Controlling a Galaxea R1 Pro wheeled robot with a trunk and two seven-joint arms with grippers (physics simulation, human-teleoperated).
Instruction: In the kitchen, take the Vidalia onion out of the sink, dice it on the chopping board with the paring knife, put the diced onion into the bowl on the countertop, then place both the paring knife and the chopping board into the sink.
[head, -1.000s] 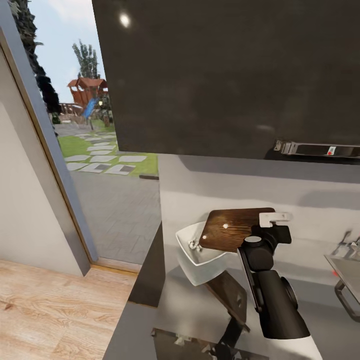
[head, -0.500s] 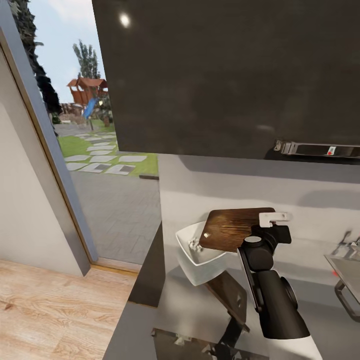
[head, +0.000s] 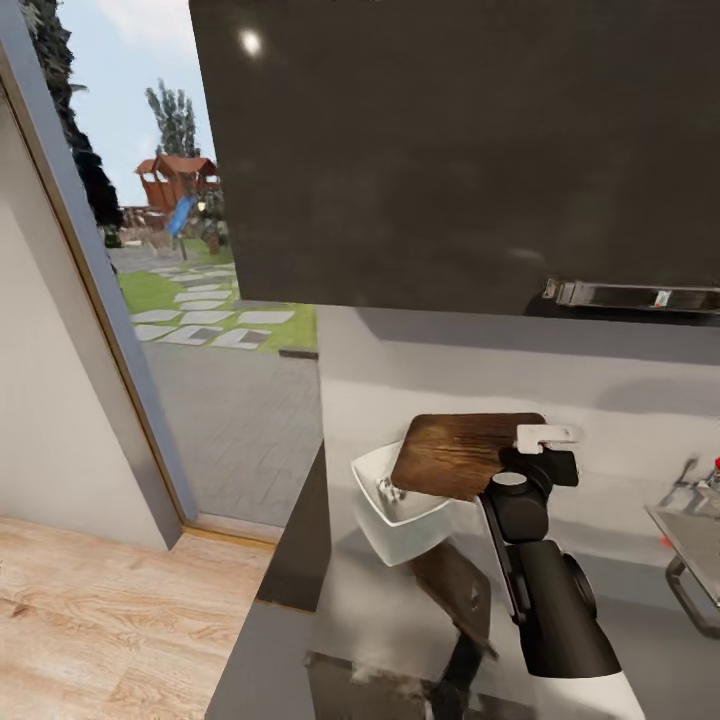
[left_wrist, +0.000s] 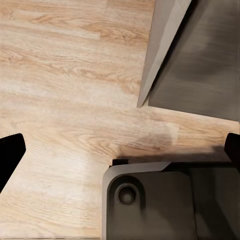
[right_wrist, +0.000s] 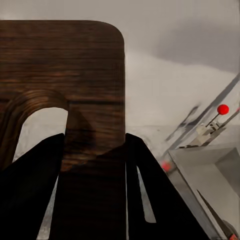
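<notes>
In the head view the brown chopping board (head: 455, 455) hangs tilted above the countertop (head: 640, 640), its low end over the white bowl (head: 400, 520). My right gripper (head: 522, 452) is shut on the board's handle end. A few small white onion cubes (head: 385, 489) lie inside the bowl. In the right wrist view the black fingers (right_wrist: 150, 195) clamp the chopping board (right_wrist: 75, 65) beside its oval slot. The sink (right_wrist: 210, 172) lies beyond, with a slim dark blade, seemingly the paring knife (right_wrist: 217, 216), in it. My left gripper (left_wrist: 120, 150) is open over the wood floor.
A glossy dark wall cabinet (head: 450, 150) hangs close above the board. The sink (head: 690, 535) and its red-knobbed tap (head: 712, 466) sit at the right edge. Glass doors (head: 180, 300) and pale wood floor (head: 100, 620) lie to the left of the countertop's end.
The board has tipped a little further toward the bowl, and the two white bits on its face are gone from it. The view shifted slightly.
</notes>
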